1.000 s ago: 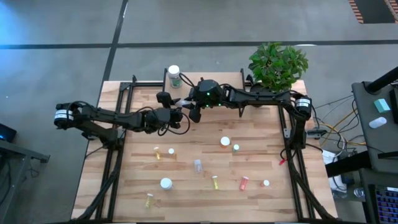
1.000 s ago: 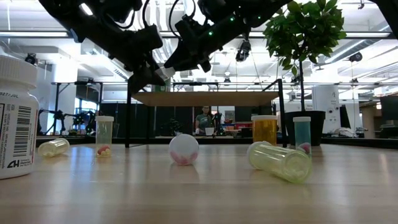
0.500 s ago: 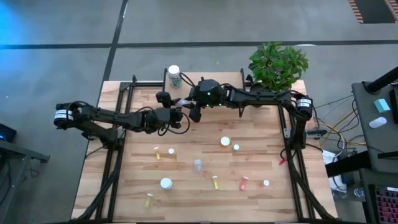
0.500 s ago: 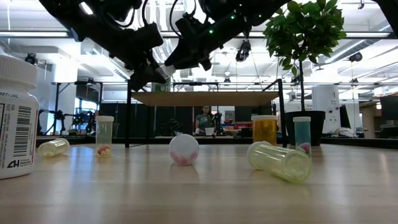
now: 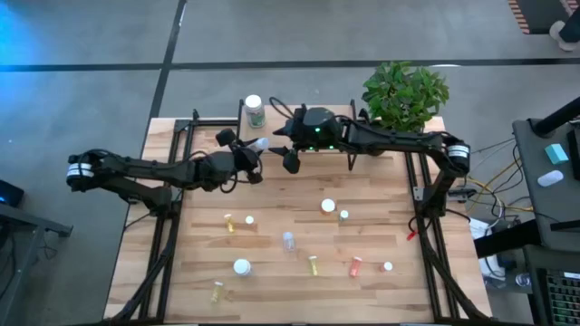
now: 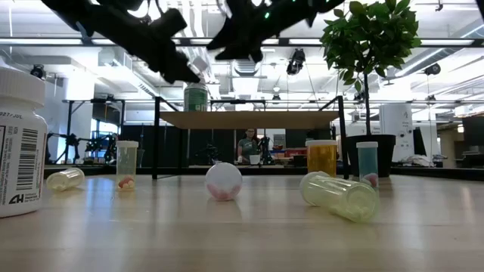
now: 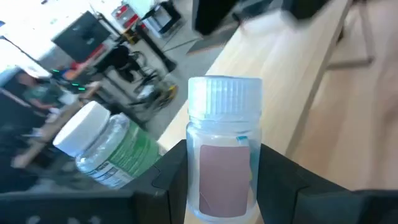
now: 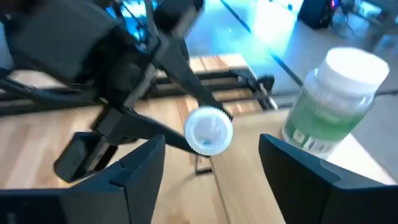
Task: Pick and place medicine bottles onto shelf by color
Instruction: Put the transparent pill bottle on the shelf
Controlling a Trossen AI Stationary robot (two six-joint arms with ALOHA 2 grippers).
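In the low view both grippers are cut off by the top edge. The left gripper [image 7: 224, 180] clamps its fingers on a clear white-capped bottle [image 7: 224, 158], held above the shelf's [image 5: 299, 122] left part, its long axis along the fingers with the cap leading. The right gripper [image 8: 211, 168], fingers spread and empty, faces that cap from just right of it. A green-labelled bottle [image 5: 255, 110] stands upright at the shelf's far left; the remaining bottles [image 5: 288, 240] lie scattered on the near tabletop, and a potted plant [image 5: 405, 93] stands far right.
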